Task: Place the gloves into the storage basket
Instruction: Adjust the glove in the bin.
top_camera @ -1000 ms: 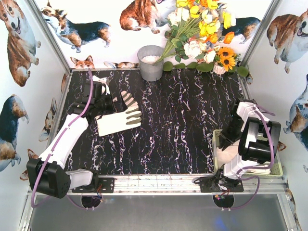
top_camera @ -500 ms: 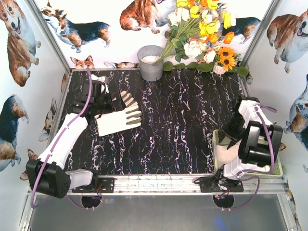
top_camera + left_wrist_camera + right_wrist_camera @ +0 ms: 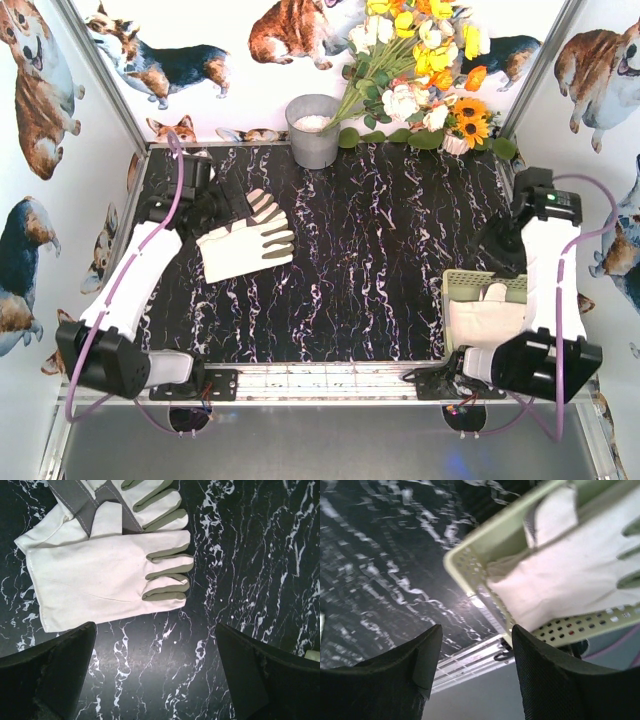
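Note:
Two gloves lie overlapping at the left of the table: a cream one on top, and one showing its grey palm patch behind it. My left gripper hovers wide open beside their cuffs, over bare table, holding nothing. The storage basket stands at the near right with a glove lying inside it. A fold of cream fabric shows behind that glove. My right gripper is raised beyond the basket's far rim, open and empty.
A grey metal bucket stands at the back centre, with a bunch of artificial flowers to its right. An aluminium rail runs along the near edge. Corgi-printed walls close in both sides and the back.
My right gripper has opened and lifted back away from the basket, leaving the glove inside. The left gripper has shifted slightly toward the back left, still open.

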